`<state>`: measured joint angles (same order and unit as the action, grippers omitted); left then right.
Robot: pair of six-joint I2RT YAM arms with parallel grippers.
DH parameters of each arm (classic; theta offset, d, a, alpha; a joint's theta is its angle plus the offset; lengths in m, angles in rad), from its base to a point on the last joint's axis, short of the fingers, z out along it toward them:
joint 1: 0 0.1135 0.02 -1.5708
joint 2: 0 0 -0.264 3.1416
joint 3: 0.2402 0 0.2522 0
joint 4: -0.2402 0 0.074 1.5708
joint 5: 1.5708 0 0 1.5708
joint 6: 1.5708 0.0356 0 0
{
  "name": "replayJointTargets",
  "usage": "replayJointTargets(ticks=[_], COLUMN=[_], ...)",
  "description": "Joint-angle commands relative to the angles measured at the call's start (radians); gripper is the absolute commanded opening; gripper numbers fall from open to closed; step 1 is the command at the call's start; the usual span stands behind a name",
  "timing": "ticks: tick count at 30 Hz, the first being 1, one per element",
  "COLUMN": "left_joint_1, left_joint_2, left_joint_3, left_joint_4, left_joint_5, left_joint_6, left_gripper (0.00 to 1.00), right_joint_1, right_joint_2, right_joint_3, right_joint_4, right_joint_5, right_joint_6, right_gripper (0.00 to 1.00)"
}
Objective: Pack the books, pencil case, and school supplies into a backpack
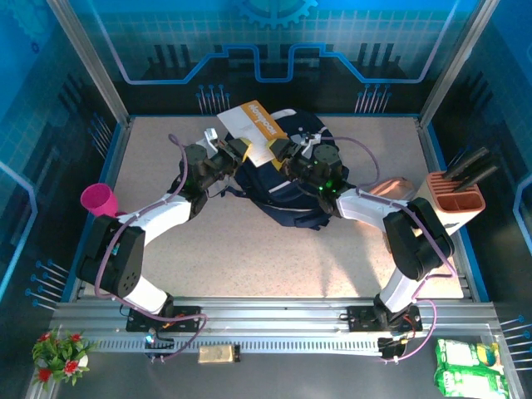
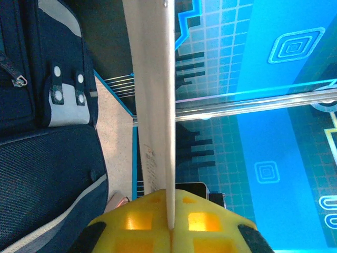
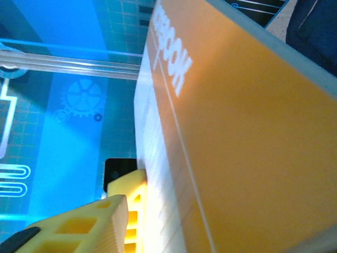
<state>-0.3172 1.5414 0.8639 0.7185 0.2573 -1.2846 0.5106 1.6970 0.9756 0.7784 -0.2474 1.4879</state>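
The notebook (image 1: 256, 125) is held up between the two grippers, above the far end of the backpack (image 1: 291, 199). It is tilted, and its lettered length runs slantwise from the left gripper's (image 1: 235, 147) far side down towards the right gripper (image 1: 284, 150). From the left wrist it is seen edge-on: a thin white strip (image 2: 155, 105) that runs straight out ahead of the fingertips, with its near end pinched between the yellow fingers (image 2: 205, 224), so the left gripper (image 2: 171, 224) is clenched on the notebook. From the right wrist a broad orange-yellow cover (image 3: 253, 137) with white capital lettering and a thin white line is seen. It stretches forward and to the right of a yellow finger (image 3: 113, 213), and that finger stands off from the white side of the notebook. The right gripper is not clamped on the notebook. The backpack, dark navy with grey patches and white rivets (image 2: 55, 84), lies just right of the left gripper and below both. What it contains is hidden by the notebook and the grippers. A pinkish pouch (image 1: 396, 188) lies right of the right gripper, beside its arm. Further right, black handles are seen standing in a salmon-orange holder (image 1: 457, 199). A pink cup (image 1: 98, 199) stands well left of the left gripper, and its contents cannot be made out.
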Motion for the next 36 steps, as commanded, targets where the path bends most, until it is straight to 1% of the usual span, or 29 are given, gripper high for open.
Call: replayJointTargets(ticks=[1,5,7,9,10,11,12,14,15,18,21,24,27,32,36], left_joint_1=[-0.008,-0.008,-0.008,-0.008,-0.008,-0.007,-0.008,-0.008,-0.008,-0.009,-0.018,-0.044,-0.087,-0.178,-0.255], left_joint_2=[0.001,-0.014,-0.018,-0.02,-0.022,-0.025,-0.029,-0.042,-0.05,-0.058,-0.056,-0.049,-0.027,0.06,0.141], left_joint_3=[0.028,0.03,0.032,0.032,0.032,0.032,0.034,0.047,0.061,0.114,0.155,0.174,0.219,0.344,0.438], left_joint_4=[0.0,-0.036,-0.053,-0.069,-0.079,-0.094,-0.122,-0.199,-0.256,-0.43,-0.558,-0.62,-0.702,-0.843,-0.957], left_joint_5=[-0.021,-0.032,-0.034,-0.034,-0.036,-0.039,-0.043,-0.051,-0.055,-0.057,-0.06,-0.074,-0.103,-0.128,-0.145], left_joint_6=[0.016,0.038,0.048,0.057,0.06,0.062,0.071,0.105,0.134,0.239,0.34,0.424,0.525,0.706,0.84], left_gripper=[0.0,0.02,0.05,0.11,0.15,0.23,0.29,0.43,0.5,0.64,0.71,0.76,0.82,0.87,0.89], right_joint_1=[0.009,0.009,0.007,0.007,0.005,0.003,0.001,-0.008,-0.014,-0.04,-0.085,-0.14,-0.19,-0.283,-0.357], right_joint_2=[0.015,0.016,0.018,0.018,0.017,0.012,0.006,-0.016,-0.031,-0.086,-0.158,-0.238,-0.323,-0.448,-0.53], right_joint_3=[-0.001,0.006,0.009,0.017,0.02,0.022,0.021,0.014,0.009,-0.02,-0.058,-0.075,-0.088,-0.122,-0.127], right_joint_4=[0.083,0.076,0.057,0.023,0.007,-0.011,-0.029,-0.076,-0.098,-0.171,-0.26,-0.42,-0.572,-0.729,-0.831], right_joint_5=[-0.001,-0.006,-0.006,-0.01,-0.01,-0.01,-0.007,0.002,0.01,0.031,0.051,0.077,0.12,0.175,0.198], right_joint_6=[-0.001,-0.005,-0.006,-0.013,-0.02,-0.03,-0.044,-0.075,-0.096,-0.159,-0.232,-0.305,-0.369,-0.453,-0.499], right_gripper=[0.42,0.3,0.22,0.14,0.11,0.07,0.04,0.0,0.0,0.0,0.0,0.0,0.0,0.0,0.0])
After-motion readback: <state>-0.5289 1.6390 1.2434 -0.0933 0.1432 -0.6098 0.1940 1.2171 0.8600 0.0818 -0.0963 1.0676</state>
